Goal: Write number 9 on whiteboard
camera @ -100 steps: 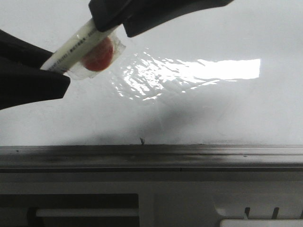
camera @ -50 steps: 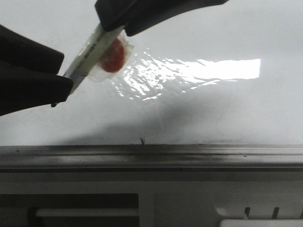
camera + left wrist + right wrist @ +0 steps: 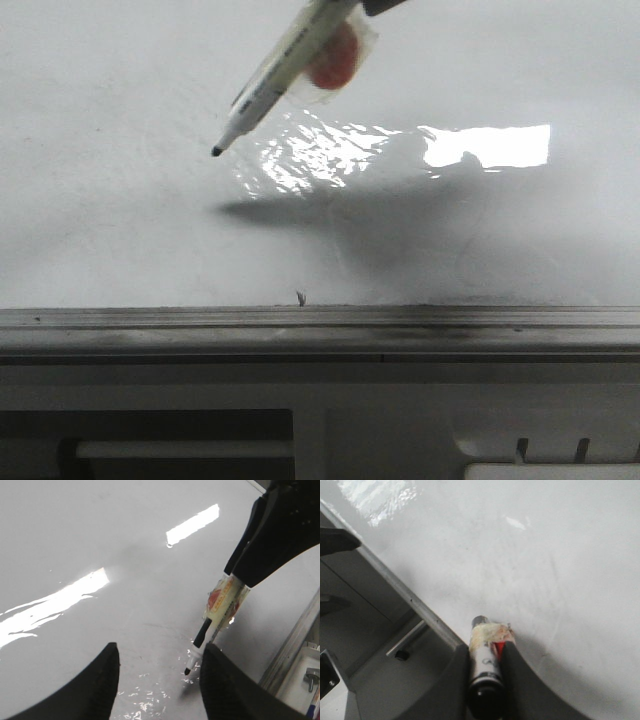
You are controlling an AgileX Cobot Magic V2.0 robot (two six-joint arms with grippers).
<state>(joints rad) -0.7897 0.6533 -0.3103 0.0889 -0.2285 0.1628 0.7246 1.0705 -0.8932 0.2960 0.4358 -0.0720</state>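
The whiteboard (image 3: 120, 220) is glossy white with glare, and no drawn number 9 shows on it in any view. My right gripper (image 3: 486, 652) is shut on a taped marker (image 3: 485, 632) with a red sticker. In the front view the marker (image 3: 290, 60) slants down from the top edge, its black tip (image 3: 217, 151) bare and just above the board. In the left wrist view my left gripper (image 3: 160, 652) is open and empty, and the marker tip (image 3: 187, 671) hangs close to its right finger (image 3: 225, 690). The right gripper (image 3: 280, 535) shows there too.
A grey metal tray rail (image 3: 320, 330) runs along the board's near edge, with a small dark scuff mark (image 3: 299, 296) just above it. The rail also shows in the right wrist view (image 3: 405, 597). Below it lies the robot's pale base (image 3: 400, 430).
My left gripper, which was at the marker's lower end, has gone out of the front view. The marker has moved up and right, and its tip now shows bare.
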